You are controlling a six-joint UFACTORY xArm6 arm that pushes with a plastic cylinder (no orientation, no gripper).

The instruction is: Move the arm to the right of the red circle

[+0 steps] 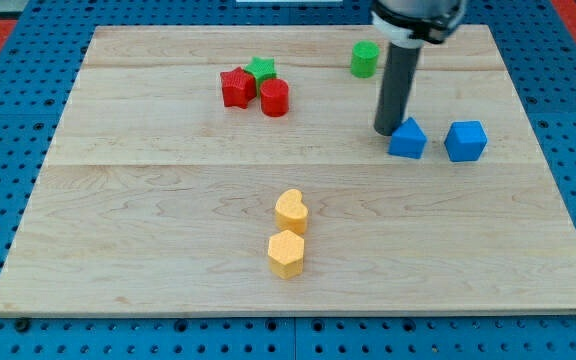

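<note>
Pale wooden planks make up the surface [148, 230], which is framed by a blue perforated board on all sides. The red circle [275, 97], a short glossy cylinder with a flat top, is seen in the upper left of centre. It is touched on the view's left by a red star [237, 87], and a green star [261, 69] sits just behind the pair.

No pincer is fitted, so its state cannot be told; a straight dark rod is carried instead. My tip [387, 131] is placed in the upper right of the frame, well apart from the red circle on its right, and just beside the left edge of a blue triangular block [407, 139]. A blue cube [465, 141] is set near that block, further to the view's right. A green cylinder [365, 59] stands near the top edge, left of the rod. Lower centre, a yellow heart [291, 211] and a yellow hexagon [286, 253] are found touching.
</note>
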